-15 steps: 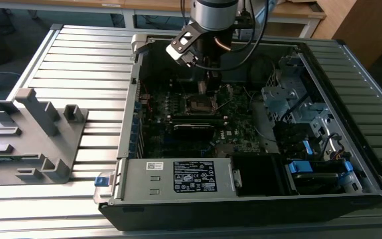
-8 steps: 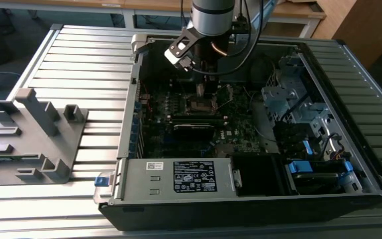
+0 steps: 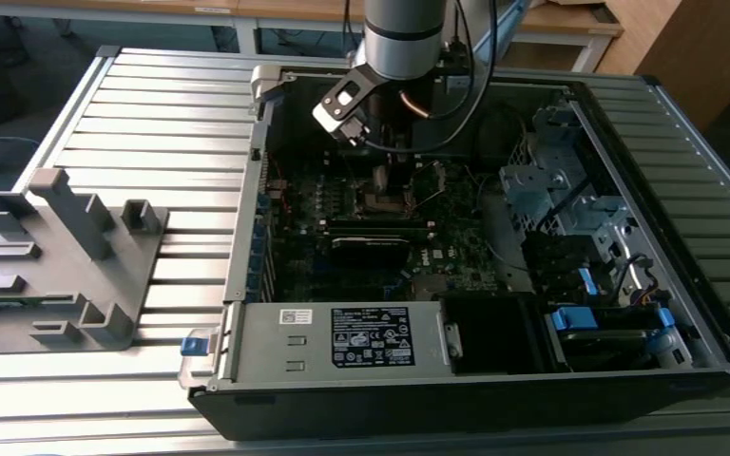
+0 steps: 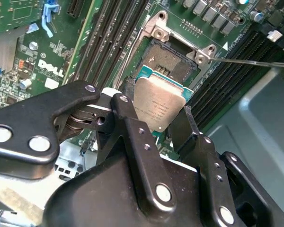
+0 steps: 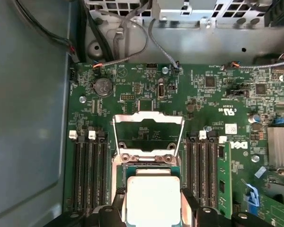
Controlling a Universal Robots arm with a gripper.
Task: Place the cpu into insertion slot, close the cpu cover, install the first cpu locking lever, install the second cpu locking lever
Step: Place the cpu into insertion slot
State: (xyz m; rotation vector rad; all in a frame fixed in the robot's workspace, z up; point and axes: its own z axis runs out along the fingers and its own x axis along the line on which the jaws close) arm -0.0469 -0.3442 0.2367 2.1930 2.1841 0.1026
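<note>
My gripper point(image 4: 157, 109) is shut on the cpu point(image 4: 156, 101), a small square chip with a dull silver top and a green edge, gripped at two opposite sides by black fingers point(image 4: 128, 111). The chip hangs tilted just above the insertion slot point(image 4: 173, 59), whose dark open square shows beyond it. In the first wrist view the cpu point(image 5: 153, 201) covers most of the socket. The cpu cover point(image 5: 148, 117), a thin metal frame, stands flipped open past the socket. A thin metal lever point(image 4: 251, 61) sticks out to one side. In the exterior view the gripper point(image 3: 384, 176) hangs over the socket point(image 3: 384, 201) inside the computer case.
Black memory slots point(image 5: 90, 175) flank the socket on both sides. A labelled grey power-supply box point(image 3: 339, 337) sits at the case's near wall, and drive bays point(image 3: 555, 180) stand at the exterior view's right. A grey plastic fixture point(image 3: 61, 266) rests on the slatted table, left of the case.
</note>
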